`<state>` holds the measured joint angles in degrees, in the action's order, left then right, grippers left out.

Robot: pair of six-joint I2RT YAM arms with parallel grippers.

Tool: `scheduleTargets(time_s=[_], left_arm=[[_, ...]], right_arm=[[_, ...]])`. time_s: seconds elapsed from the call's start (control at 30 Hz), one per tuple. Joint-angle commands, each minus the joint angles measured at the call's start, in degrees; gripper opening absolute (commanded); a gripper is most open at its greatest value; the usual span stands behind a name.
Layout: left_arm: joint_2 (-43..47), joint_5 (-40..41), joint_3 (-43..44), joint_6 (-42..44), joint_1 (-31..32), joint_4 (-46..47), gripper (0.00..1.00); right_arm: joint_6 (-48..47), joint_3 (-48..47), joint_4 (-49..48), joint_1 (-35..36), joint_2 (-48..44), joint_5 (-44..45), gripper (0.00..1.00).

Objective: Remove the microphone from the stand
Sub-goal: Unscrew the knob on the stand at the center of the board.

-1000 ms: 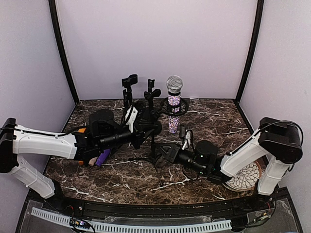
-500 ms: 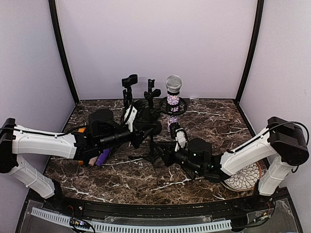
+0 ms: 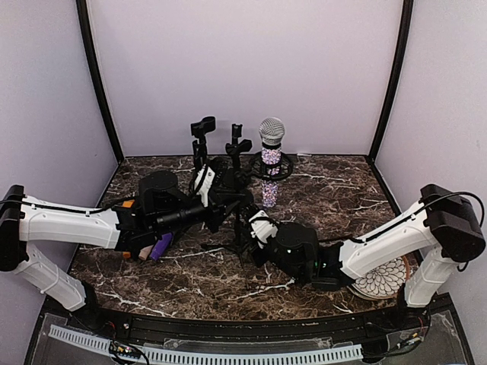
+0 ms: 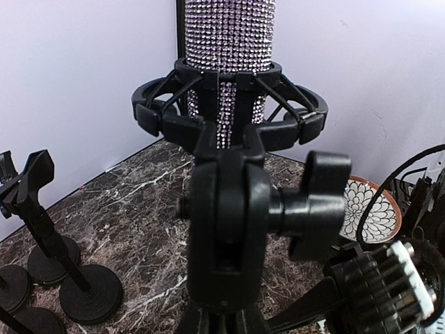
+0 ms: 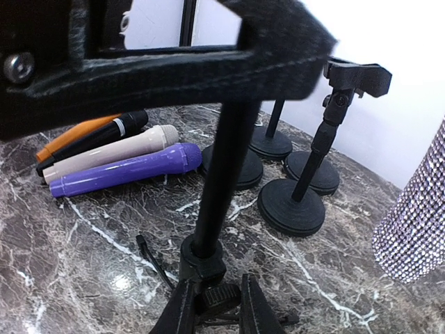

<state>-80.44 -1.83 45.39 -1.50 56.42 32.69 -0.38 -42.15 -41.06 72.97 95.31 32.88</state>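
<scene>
The microphone [image 3: 271, 161], silver-headed with a rhinestone body [image 4: 229, 62], stands upright in the black shock-mount ring [image 4: 229, 115] on top of the tripod stand [image 3: 241, 232]. My left gripper [image 3: 233, 200] is shut on the stand's pole below the swivel joint [image 4: 222, 223], its fingers barely visible at the bottom edge of the left wrist view. My right gripper [image 3: 247, 226] is low at the tripod hub. Its fingers [image 5: 174, 313] sit on either side of the knurled knob [image 5: 224, 299] at the foot of the pole [image 5: 224, 167].
Orange, black, beige and purple microphones [image 5: 125, 170] lie on the marble left of the stand. Several round-based stands [image 5: 292, 205] with empty clips stand behind it. A flower-patterned plate [image 3: 384, 277] lies at the right front.
My right gripper has turned in place beside the stand and now sits at its hub. The left arm and the microphone have not moved.
</scene>
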Motion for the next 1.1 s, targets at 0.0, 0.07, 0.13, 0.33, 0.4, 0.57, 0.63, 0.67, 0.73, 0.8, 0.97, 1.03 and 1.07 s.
scheduleTargets(time_s=[0.0,0.07,0.13,0.33,0.4,0.57,0.63,0.67,0.73,0.8,0.97,1.03,1.07], left_arm=[[-2.4,-3.0,-1.5,-1.4,1.0,-8.3,0.0],[-2.5,-3.0,-1.5,-1.4,1.0,-8.3,0.0],[-2.5,-3.2,-1.5,-1.4,1.0,-8.3,0.0],[-2.6,-3.1,-1.5,-1.4,1.0,-8.4,0.0],[-2.5,-3.1,-1.4,-1.4,1.0,-8.4,0.0],[-2.4,-3.1,-1.5,-1.5,1.0,-8.3,0.0],[-2.3,-3.1,-1.4,-1.4,1.0,-8.3,0.0],[-2.3,-3.1,-1.4,-1.4,1.0,-8.3,0.0],[-2.3,-3.0,-1.4,-1.4,1.0,-8.4,0.0],[-2.2,-2.9,-1.4,-1.3,1.0,-8.4,0.0],[-2.2,-2.8,-1.5,-1.4,1.0,-8.4,0.0],[-2.4,-2.9,-1.6,-1.5,1.0,-8.3,0.0],[-2.4,-2.8,-1.6,-1.7,1.0,-8.3,0.0]], right_arm=[[-10.8,-3.0,-0.5,2.2,2.3,5.7,0.07],[-13.9,-3.8,-1.0,2.9,3.5,7.6,0.07],[-15.2,-3.9,-2.0,3.3,4.2,8.7,0.06],[-12.7,-1.5,-6.4,3.3,1.5,7.4,0.09],[-10.5,-0.5,-7.4,3.3,0.1,7.1,0.2],[-2.8,3.1,-8.9,2.8,-5.0,5.9,0.57],[1.8,4.8,-8.8,2.3,-7.0,4.7,0.64],[4.1,5.7,-9.0,2.0,-8.1,4.1,0.67],[9.0,8.1,-9.6,1.4,-9.8,2.3,0.69],[14.0,9.9,-10.1,0.5,-11.5,0.3,0.69],[27.4,13.5,-11.4,-3.0,-13.6,-7.5,0.69],[34.2,14.5,-12.7,-4.8,-13.5,-11.4,0.7],[37.0,14.9,-13.7,-5.6,-13.1,-13.3,0.7]])
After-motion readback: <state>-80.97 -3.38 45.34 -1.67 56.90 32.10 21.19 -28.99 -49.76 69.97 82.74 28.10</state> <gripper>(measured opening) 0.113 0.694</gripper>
